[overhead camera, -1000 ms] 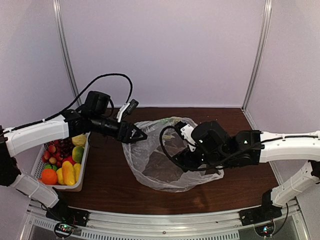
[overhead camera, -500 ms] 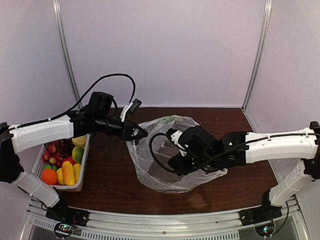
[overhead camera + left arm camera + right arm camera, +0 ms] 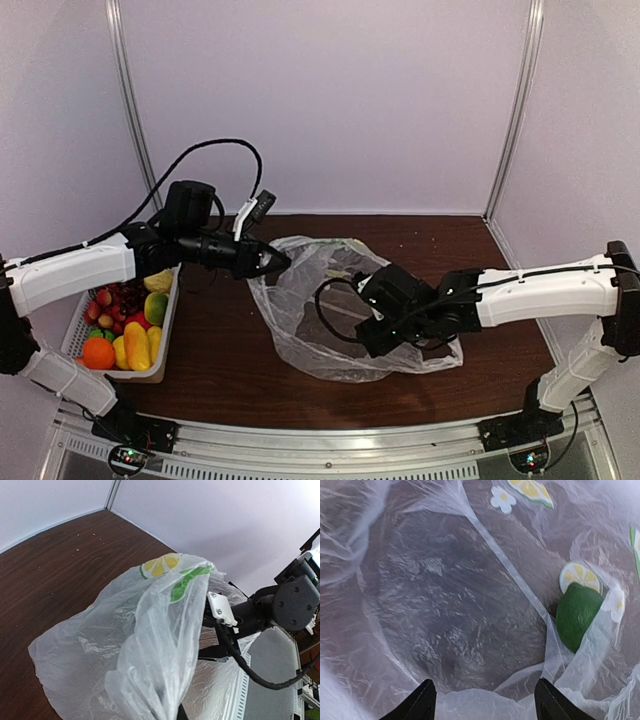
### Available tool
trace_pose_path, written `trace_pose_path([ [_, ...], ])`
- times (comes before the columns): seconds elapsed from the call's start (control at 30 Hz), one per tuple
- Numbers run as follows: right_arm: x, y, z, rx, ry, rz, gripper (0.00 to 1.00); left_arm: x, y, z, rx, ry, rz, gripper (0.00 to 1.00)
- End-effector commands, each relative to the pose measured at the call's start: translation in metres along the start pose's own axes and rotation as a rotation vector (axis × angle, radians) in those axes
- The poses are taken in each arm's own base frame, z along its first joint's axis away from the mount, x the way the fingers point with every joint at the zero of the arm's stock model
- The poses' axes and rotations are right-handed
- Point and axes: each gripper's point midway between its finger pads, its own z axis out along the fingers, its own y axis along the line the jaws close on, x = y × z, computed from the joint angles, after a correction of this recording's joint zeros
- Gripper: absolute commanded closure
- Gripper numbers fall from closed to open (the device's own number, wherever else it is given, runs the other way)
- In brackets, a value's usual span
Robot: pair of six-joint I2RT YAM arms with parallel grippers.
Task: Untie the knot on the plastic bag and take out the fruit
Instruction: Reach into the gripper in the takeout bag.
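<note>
Enclosing the dark wooden table (image 3: 470,235) and plastic bag (image 3: 300,315) stand pale walls (image 3: 330,100).

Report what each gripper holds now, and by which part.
Left gripper pinches the plastic bag by its bunched upper edge. Right gripper is open inside the bag, holding nothing; a lime lies ahead of it.

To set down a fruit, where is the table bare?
Bare table lies between the basket and the plastic bag, and in the far right corner. The basket is crowded with fruit; the right arm overhangs the bag's right side.
</note>
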Motion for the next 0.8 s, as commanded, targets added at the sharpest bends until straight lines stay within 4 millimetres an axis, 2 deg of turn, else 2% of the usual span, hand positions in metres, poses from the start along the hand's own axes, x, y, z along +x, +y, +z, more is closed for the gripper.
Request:
trace_pose_path([
  [0.0, 0.038, -0.026, 0.005, 0.077, 0.109, 0.046, 0.3, -0.007, -0.006, -0.01, -0.02, -0.017, 0.148, 1.0],
  [0.17, 0.059, -0.045, 0.004, 0.136, 0.163, 0.076, 0.3, 0.006, -0.002, -0.01, -0.032, 0.001, 0.179, 1.0],
  [0.27, 0.055, -0.047, 0.003, 0.146, 0.162, 0.078, 0.3, 0.012, -0.004, -0.008, -0.007, 0.002, 0.187, 1.0],
  [0.53, -0.015, -0.034, -0.004, 0.161, 0.026, 0.044, 0.2, 0.018, -0.01, -0.004, 0.053, 0.013, 0.164, 1.0],
  [0.67, -0.045, -0.035, 0.007, 0.203, -0.038, 0.07, 0.16, 0.018, -0.012, -0.005, 0.065, 0.012, 0.161, 1.0],
  [0.77, -0.055, -0.048, 0.022, 0.252, -0.063, 0.115, 0.14, 0.019, -0.015, -0.005, 0.081, 0.017, 0.158, 1.0],
])
